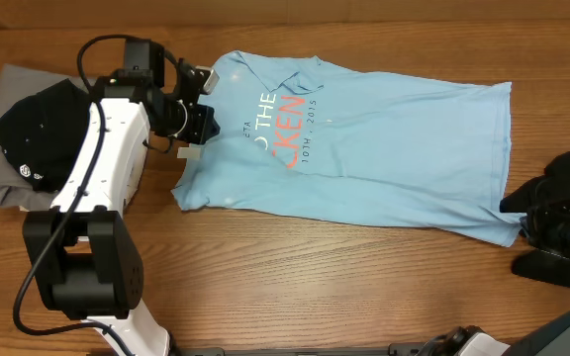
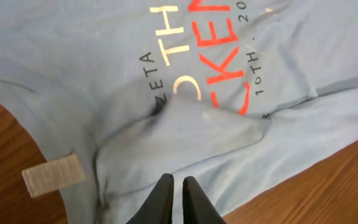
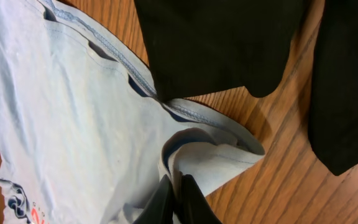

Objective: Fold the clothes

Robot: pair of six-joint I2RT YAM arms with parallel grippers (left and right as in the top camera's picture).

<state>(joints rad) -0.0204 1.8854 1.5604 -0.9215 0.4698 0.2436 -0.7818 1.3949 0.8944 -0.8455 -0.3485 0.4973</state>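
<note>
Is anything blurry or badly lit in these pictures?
Overhead: even light, light-blue T-shirt sharp. Left wrist: lettering crisp, a soft shadow in the fabric fold near the left gripper. Right wrist: black garment too dark for detail.

Open passage runs along the near edge of the brown wooden table point(image 1: 325, 287), a broad bare band in front of the spread light-blue printed cotton T-shirt point(image 1: 394, 148) that covers the middle. A narrower bare strip lies behind the shirt. On the left, the white-shelled left arm point(image 1: 97, 168) leans beside a stack of folded grey and black garments point(image 1: 18, 148), closing that side. On the right, loose black cloth point(image 3: 216, 43) touches the shirt's hem, with bare wood showing between its pieces.
</note>
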